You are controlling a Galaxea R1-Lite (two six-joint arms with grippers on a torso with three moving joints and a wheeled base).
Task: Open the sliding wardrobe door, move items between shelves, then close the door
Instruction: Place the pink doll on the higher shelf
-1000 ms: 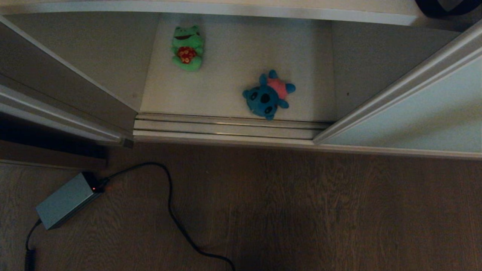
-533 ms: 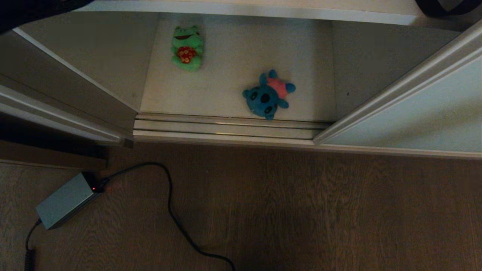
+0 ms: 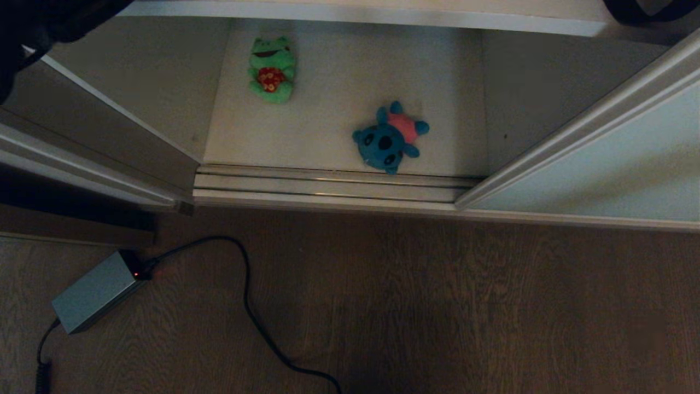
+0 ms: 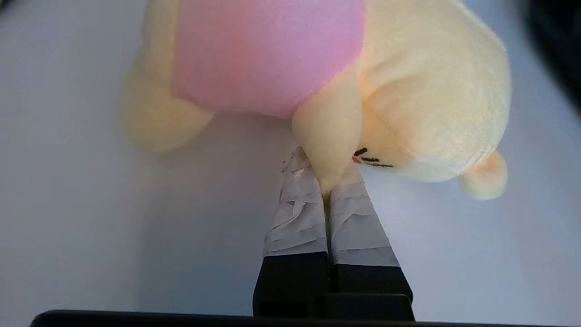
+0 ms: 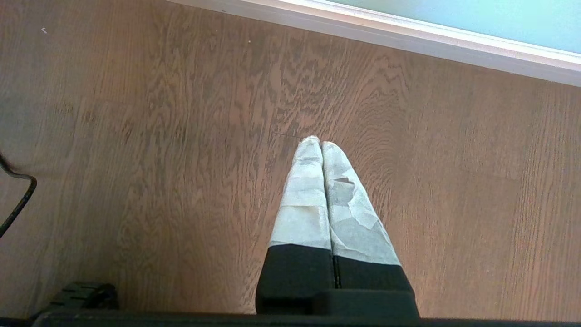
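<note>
Sliding wardrobe door of frosted pale blue-green glass (image 3: 612, 164) stands open at right; blue plush toy with pink belly (image 3: 389, 139) lies on the lower off-white shelf board (image 3: 339, 131). Left gripper (image 4: 327, 188) pinches the soft, light pale yellow plush toy (image 4: 408, 91) by a limb; right gripper (image 5: 321, 145) pressed together

My left gripper (image 4: 327, 181) ends in two long tapered fingers (image 4: 299, 213) wrapped in wrinkled white tape, its layers overlapping in bands. Below the tape each finger turns to smooth black plastic, set into a black block. My right gripper (image 5: 321, 144) is built the same, though its tape is greyer and torn in patches. My left arm (image 3: 38, 22) shows as dark casing.
</note>
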